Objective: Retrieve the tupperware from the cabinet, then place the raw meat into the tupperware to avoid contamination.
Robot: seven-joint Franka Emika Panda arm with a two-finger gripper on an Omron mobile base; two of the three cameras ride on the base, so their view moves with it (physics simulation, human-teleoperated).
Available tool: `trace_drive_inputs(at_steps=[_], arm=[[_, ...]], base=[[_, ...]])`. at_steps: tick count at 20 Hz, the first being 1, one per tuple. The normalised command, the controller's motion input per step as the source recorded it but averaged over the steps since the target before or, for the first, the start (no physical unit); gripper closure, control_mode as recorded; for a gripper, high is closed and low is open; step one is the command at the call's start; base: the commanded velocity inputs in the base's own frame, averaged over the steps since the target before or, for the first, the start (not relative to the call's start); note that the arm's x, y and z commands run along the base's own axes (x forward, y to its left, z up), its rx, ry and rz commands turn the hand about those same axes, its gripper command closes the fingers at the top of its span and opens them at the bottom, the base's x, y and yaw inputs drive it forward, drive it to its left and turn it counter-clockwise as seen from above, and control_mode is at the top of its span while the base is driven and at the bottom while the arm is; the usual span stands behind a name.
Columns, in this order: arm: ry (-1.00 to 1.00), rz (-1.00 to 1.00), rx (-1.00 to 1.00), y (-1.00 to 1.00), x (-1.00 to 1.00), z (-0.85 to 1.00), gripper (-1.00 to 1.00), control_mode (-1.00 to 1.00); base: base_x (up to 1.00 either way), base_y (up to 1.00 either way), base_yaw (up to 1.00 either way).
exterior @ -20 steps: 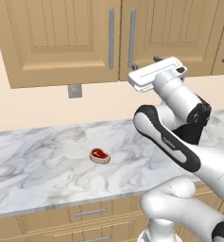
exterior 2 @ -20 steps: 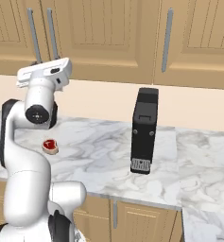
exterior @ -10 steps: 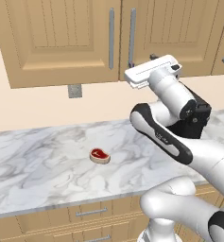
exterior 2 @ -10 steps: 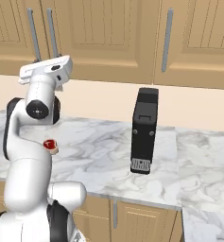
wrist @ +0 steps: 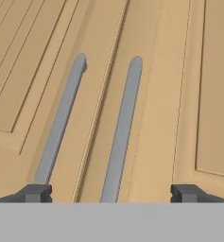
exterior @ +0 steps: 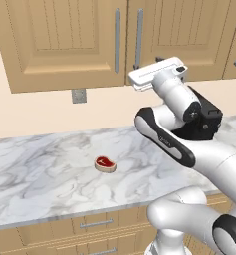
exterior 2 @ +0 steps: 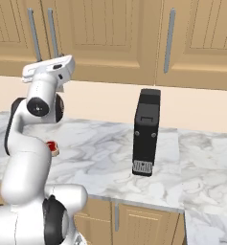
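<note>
Light-wood cabinet [exterior: 79,40] spanning the wall above the counter, both panelled doors sitting shut, two long grey bar handles [wrist: 122,127] running side by side along the seam between them. Marble counter [exterior: 45,174] stretching below, grey-veined, with low drawers under its front edge. Tall black coffee machine [exterior 2: 146,132] standing upright toward the right of the counter, well apart from everything else. White arm [exterior: 174,134] rising from the base, folding at a dark-jointed elbow, then reaching up and away toward the cabinet doors, wrist bent so the hand is lying roughly level and pointing at the wood. Gripper [wrist: 108,193] facing the door seam at handle height, fingertips [wrist: 35,193] spread wide with nothing between them, gripping nothing; in the hand view, left tip sitting at the foot of the left handle, right handle falling between the two tips, contact with either handle impossible to tell. Raw meat [exterior: 105,164] lying flat on the bare marble near the middle of the counter, red face up with a pale rim, well below and to the left of the hand, partly hidden behind the arm in the right base view. Small grey wall outlet [exterior: 78,95] sitting on the beige wall just under the left door.
</note>
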Motion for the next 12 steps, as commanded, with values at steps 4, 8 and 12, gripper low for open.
trace_drive_inputs(at_steps=[4,8,12], arm=[[0.03,-0.04,-0.01,0.0,0.2,0.0,-1.0,-1.0],[0.03,-0.04,-0.01,0.04,0.21,0.0,-1.0,-1.0],[0.04,-0.03,-0.01,0.07,0.22,0.0,-1.0,-1.0]], base=[[0.0,0.0,0.0],[0.0,0.0,0.0],[0.0,0.0,0.0]])
